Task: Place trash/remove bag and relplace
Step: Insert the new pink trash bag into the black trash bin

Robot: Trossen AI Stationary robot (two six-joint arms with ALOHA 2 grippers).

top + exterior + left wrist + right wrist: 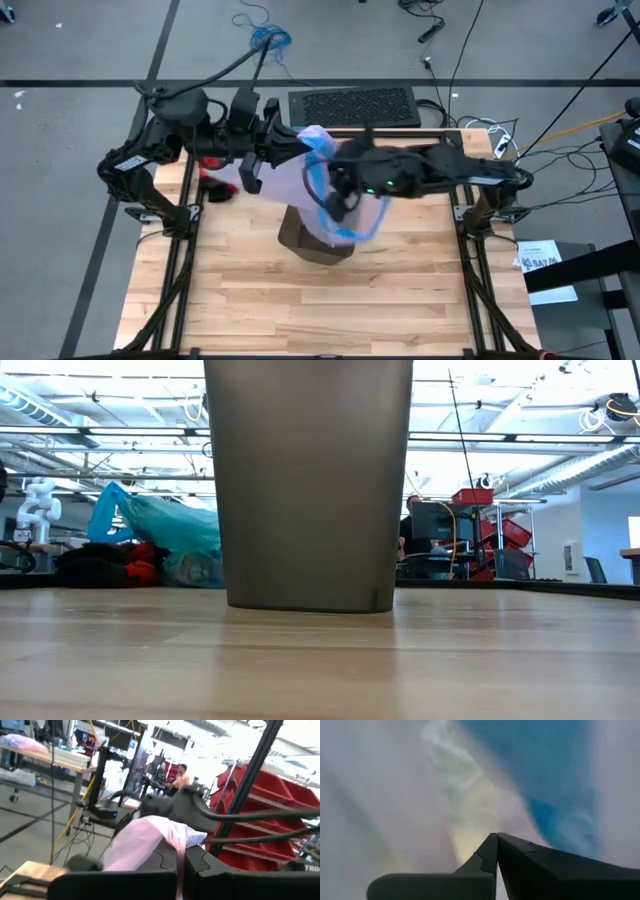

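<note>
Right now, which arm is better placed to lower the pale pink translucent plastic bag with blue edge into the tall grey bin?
Probably the left. The right gripper is shut against the pink bag by its blue edge, not holding it, directly above the grey bin. The left gripper pinches the bag at its blue edge, off to the bin's side.

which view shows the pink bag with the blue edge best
The high view: the pink bag hangs from the left gripper above the bin, blue edge visible. The left wrist view shows only a pinched fold, the right wrist view a blurred close-up, the low view none of it.
</note>
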